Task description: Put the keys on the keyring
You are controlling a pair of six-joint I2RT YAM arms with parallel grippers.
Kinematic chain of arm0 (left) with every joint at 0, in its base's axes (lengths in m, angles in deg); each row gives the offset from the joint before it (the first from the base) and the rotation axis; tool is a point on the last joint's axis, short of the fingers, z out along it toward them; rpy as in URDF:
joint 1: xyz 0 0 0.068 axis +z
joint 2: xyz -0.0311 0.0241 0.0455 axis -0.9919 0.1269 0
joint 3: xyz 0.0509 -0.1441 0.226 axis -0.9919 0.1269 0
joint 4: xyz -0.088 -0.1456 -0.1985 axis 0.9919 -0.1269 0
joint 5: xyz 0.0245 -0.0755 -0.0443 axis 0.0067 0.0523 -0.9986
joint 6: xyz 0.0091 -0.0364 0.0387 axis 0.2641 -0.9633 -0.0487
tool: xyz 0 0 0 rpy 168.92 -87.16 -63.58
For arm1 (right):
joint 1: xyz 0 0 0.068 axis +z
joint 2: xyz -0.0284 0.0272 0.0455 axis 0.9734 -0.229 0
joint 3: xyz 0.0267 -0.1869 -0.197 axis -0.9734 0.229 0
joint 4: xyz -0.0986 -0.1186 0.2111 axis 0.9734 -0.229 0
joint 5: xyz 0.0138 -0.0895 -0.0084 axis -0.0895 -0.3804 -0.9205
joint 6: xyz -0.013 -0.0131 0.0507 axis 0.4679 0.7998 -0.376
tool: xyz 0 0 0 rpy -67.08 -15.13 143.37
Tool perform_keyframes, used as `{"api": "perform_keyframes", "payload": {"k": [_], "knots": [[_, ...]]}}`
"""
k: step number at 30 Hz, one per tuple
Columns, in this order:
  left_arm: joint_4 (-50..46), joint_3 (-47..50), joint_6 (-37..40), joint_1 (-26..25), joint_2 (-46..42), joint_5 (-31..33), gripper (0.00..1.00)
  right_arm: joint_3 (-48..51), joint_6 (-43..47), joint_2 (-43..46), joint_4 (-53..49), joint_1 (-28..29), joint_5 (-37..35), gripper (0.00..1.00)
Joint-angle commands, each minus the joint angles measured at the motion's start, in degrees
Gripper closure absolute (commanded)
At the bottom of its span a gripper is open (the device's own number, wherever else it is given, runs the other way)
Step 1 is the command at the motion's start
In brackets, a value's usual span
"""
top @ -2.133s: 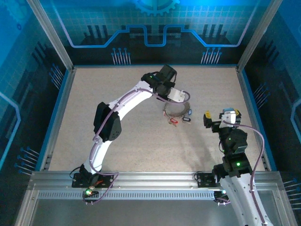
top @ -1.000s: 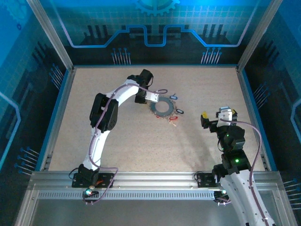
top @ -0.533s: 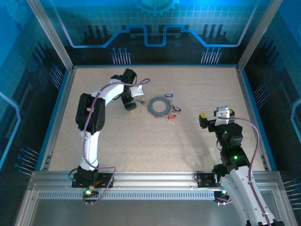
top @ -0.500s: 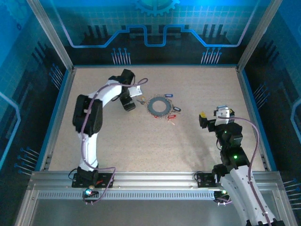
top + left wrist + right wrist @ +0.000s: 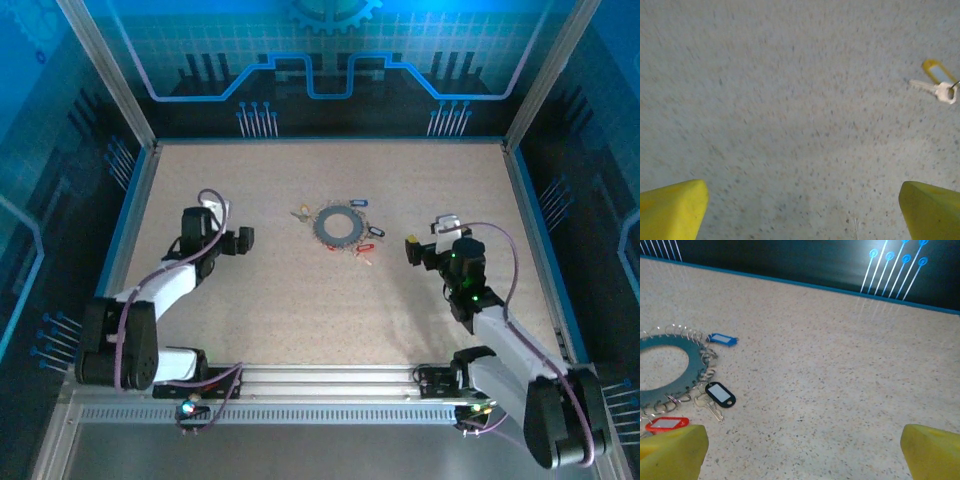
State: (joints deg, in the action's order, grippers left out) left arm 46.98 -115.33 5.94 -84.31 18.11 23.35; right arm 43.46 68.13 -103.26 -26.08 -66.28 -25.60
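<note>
Your keyring (image 5: 338, 225) lies flat mid-worktop, toward the far edge. Blue key (image 5: 358, 203), black key (image 5: 720, 393) and red key (image 5: 667, 423) sit at its right rim. Yellow key (image 5: 300, 213) sits just off its left rim; can't tell if it's attached. Left end effector (image 5: 243, 240) is spread and empty, nearer the left edge. Right end effector (image 5: 412, 250) is spread and empty, nearer the right edge.

bench (image 5: 250, 320): beige, dark speckles | keyring (image 5: 675, 390): slate-grey, silvery wire loops | blue tag (image 5: 721, 338) | black tag (image 5: 720, 394), white insert | red tag (image 5: 667, 424) | yellow tag (image 5: 936, 70), pale insert
</note>
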Motion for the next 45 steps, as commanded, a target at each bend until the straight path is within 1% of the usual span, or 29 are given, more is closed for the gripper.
{"api": "perform_keyframes", "payload": {"k": [1, 3, 4, 6, 9, 10, 11, 14, 15, 16, 17, 18, 19, 20, 21, 36, 40, 42, 43, 45], "knots": [[17.28, 3.24, -3.70, -1.53, 2.30, 2.93, 0.01, 2.41, 1.36, -5.73, 15.72, 0.93, -0.21, 0.00], [24.64, 5.73, -2.30, -1.52, 4.29, 5.13, 0.01, 2.50, 2.60, -10.72, 20.20, 0.84, -0.08, 0.00], [26.88, 6.50, -1.27, -1.64, 4.56, 5.00, 0.01, 2.46, 3.57, -12.73, 21.96, 0.56, 0.72, 0.00], [32.30, 8.41, -2.28, -1.35, 7.01, 7.54, 0.01, 1.79, 4.13, -16.66, 24.46, -0.50, 2.31, 0.00], [48.97, 14.07, -2.17, -1.22, 12.67, 8.48, 0.01, 1.61, 4.14, -20.40, 28.29, -2.37, 4.37, 0.00], [49.89, 14.58, -1.86, -1.37, 12.36, 7.29, 0.01, 1.40, 3.61, -21.65, 29.23, -3.23, 5.10, 0.00], [47.29, 13.93, -1.08, -1.38, 11.64, 5.04, 0.01, 1.08, 2.76, -23.44, 30.13, -3.99, 5.52, 0.00], [43.52, 11.87, -2.32, -0.61, 11.81, 5.85, 0.01, 0.30, 2.32, -31.60, 37.29, -4.52, 3.82, 0.00], [42.70, 11.40, -3.38, 0.06, 11.87, 6.27, 0.01, -2.55, 2.14, -30.54, 29.73, -4.33, 3.80, 0.00], [41.92, 11.10, -4.42, 0.63, 11.77, 7.26, 0.01, -4.56, 2.16, -30.50, 25.49, -4.40, 4.49, 0.00], [41.17, 10.92, -5.50, 1.14, 11.67, 8.31, 0.01, -5.48, 1.64, -31.49, 25.56, -5.25, 5.99, 0.00], [41.65, 10.97, -5.42, 1.17, 11.78, 8.43, 0.01, -6.21, 0.30, -30.79, 22.71, -5.84, 4.51, 0.00], [41.40, 10.87, -5.44, 1.16, 11.76, 8.52, 0.01, -6.57, -0.68, -31.57, 23.46, -5.82, 2.43, 0.00], [41.35, 10.80, -5.38, 1.17, 11.71, 8.51, 0.01, -6.80, -1.15, -31.01, 21.67, -6.42, 3.29, 0.00], [41.33, 10.81, -5.43, 1.17, 11.76, 8.51, 0.01, -6.64, -1.08, -31.36, 22.84, -6.38, 3.21, 0.00], [41.49, 10.82, -5.30, 1.08, 11.71, 8.43, 0.01, -6.81, -1.08, -31.27, 22.19, -6.43, 3.36, 0.00], [40.53, 10.29, -4.50, 0.99, 11.80, 6.16, 0.01, -6.90, -1.08, -31.22, 22.00, -6.43, 3.47, 0.00], [40.46, 10.31, -4.50, 1.01, 11.80, 6.03, 0.01, -7.17, -1.08, -31.24, 21.50, -6.78, 4.54, 0.00], [40.49, 10.34, -4.49, 0.99, 11.80, 6.02, 0.01, -7.52, -0.85, -31.33, 20.95, -7.19, 6.41, 0.00], [40.45, 10.34, -4.49, 0.99, 11.84, 6.01, 0.01, -7.65, -0.65, -31.31, 20.80, -7.30, 6.74, 0.00]]}}
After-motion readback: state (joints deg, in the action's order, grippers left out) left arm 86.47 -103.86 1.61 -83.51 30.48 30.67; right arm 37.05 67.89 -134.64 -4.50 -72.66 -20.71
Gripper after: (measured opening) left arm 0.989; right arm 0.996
